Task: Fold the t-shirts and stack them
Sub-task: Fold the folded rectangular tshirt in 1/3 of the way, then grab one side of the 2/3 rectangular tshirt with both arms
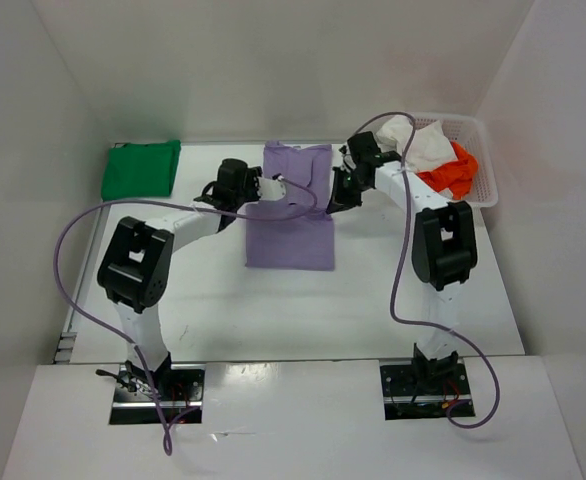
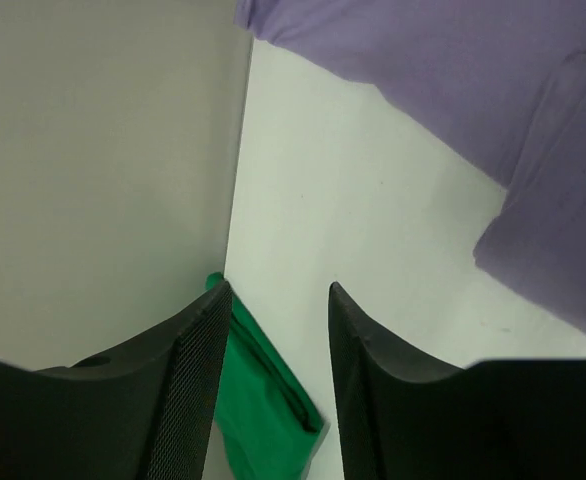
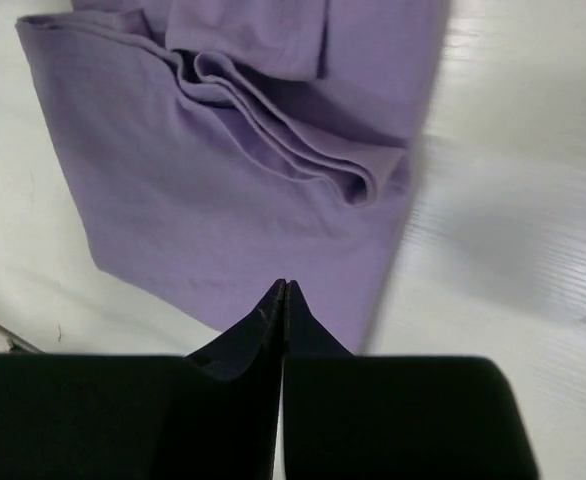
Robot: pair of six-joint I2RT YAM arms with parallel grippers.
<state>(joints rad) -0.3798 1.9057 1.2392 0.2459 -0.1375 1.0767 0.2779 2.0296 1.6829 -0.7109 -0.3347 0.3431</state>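
Left gripper point(image 2: 278, 290) released beside lavender t-shirt point(image 1: 291, 215), right gripper point(image 3: 284, 285) clenched empty at its edge; next fold wants evenly matched corner grasps.

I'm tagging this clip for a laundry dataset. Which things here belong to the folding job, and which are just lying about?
Job: green t-shirt, lavender t-shirt, white t-shirt, orange-red t-shirt.
Lying about: white mesh basket, holding the white and orange-red ones.
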